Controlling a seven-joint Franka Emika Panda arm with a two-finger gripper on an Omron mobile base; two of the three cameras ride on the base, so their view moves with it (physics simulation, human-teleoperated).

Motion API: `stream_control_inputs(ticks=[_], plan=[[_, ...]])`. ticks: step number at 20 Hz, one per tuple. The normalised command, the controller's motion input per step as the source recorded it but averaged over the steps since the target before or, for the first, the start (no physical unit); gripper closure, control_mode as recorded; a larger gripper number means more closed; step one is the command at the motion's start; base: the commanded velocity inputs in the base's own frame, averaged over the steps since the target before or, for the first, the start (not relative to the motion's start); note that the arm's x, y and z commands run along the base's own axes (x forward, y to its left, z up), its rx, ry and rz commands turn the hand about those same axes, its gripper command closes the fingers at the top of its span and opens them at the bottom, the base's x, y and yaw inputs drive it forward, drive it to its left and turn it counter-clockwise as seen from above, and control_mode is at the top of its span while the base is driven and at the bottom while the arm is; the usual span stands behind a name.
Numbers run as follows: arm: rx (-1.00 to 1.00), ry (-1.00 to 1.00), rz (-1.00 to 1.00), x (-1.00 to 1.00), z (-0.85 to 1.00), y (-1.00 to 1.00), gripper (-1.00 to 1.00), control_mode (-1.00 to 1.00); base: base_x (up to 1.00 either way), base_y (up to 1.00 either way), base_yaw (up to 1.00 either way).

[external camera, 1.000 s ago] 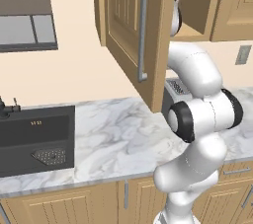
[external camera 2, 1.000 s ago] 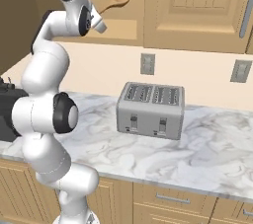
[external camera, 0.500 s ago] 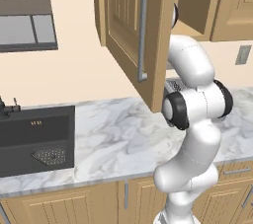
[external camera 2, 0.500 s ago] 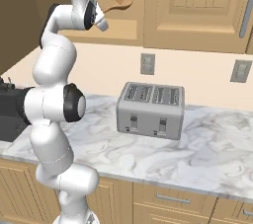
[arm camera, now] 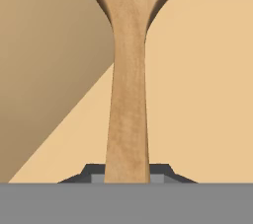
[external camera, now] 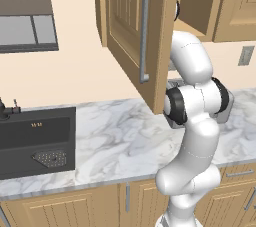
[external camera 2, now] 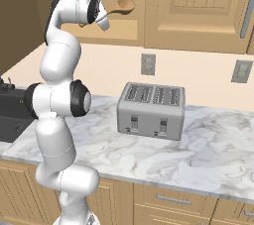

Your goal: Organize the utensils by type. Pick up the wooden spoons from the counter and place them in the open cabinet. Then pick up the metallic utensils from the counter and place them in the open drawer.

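Marbled worktop (external camera: 115,141) runs along the wall, with a dark sink (external camera: 35,141) set in at its left end and a toaster (external camera 2: 153,110) standing further right toward the back edge. Above it the cabinet (external camera: 195,1) stands open, its door (external camera: 130,31) swung out over the worktop.

A wooden spoon (external camera 2: 121,7) is held up at cabinet height — the gripper (external camera 2: 101,17) is closed on its handle, with the bowl pointing away from the arm toward the cabinet's interior. In the hand view the spoon's handle (arm camera: 127,119) rises straight from between the fingertips, and plain tan panels lie beyond it; whether the bowl has already crossed the cabinet's front edge cannot be told.

The step in hand is judged to be the stowing of a wooden spoon in the cabinet, so the first half of the task is under way and the metallic utensils and drawer are not yet dealt with.

For the next move, the spoon would need to be carried further in over the shelf, kept clear of the door's edge and the cabinet's side wall, then lowered — and only released once it lies close to the shelf, lest it roll back out over the front lip.
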Motion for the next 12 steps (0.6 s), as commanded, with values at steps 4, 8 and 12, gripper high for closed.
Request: stream_control_inputs(ticks=[4,8,12], plan=[[0.01,0.03,0.0,0.24,-0.66,0.0,1.0,-1.0,0.0,0.0,0.0],[0.05,0.0,0.0,0.21,-0.47,0.0,-1.0,-1.0,0.0,0.0,0.0],[0.14,-0.03,0.0,0.2,-0.27,-0.06,-1.0,-1.0,0.0,0.0,0.0]])
